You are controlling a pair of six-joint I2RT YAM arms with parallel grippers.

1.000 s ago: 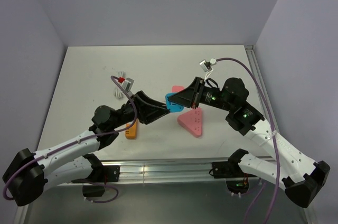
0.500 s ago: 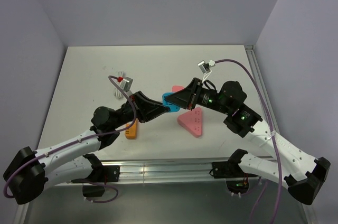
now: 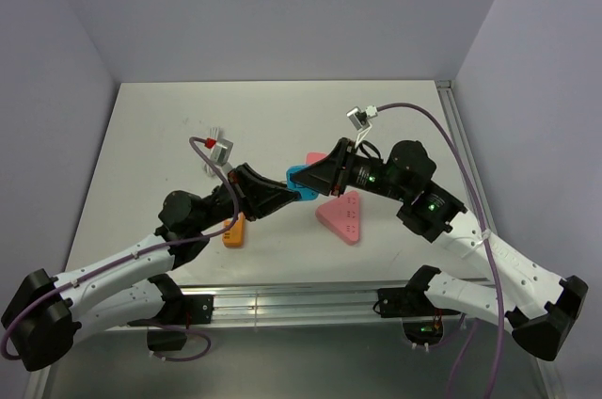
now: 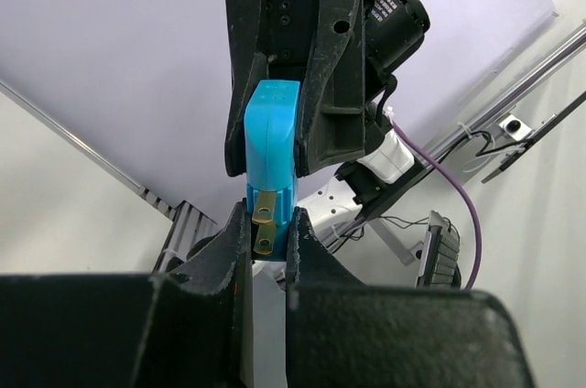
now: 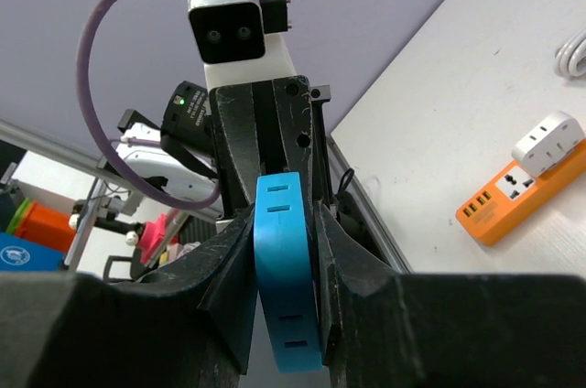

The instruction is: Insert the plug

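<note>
mid-air above table (image 3: 282, 117), plug (image 4: 272, 132) clamped in left pincer (image 4: 267, 223), also inside right pincer (image 5: 286, 214), its grip unclear

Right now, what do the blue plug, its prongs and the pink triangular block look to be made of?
The plug: moulded plastic, likely; even bright blue, smooth with a soft sheen. Its prongs: metal, brassy yellow and flat, perhaps brass or plated. The pink triangular block: probably plastic too, uniform colour, matte-looking from above; too small to say more.
</note>
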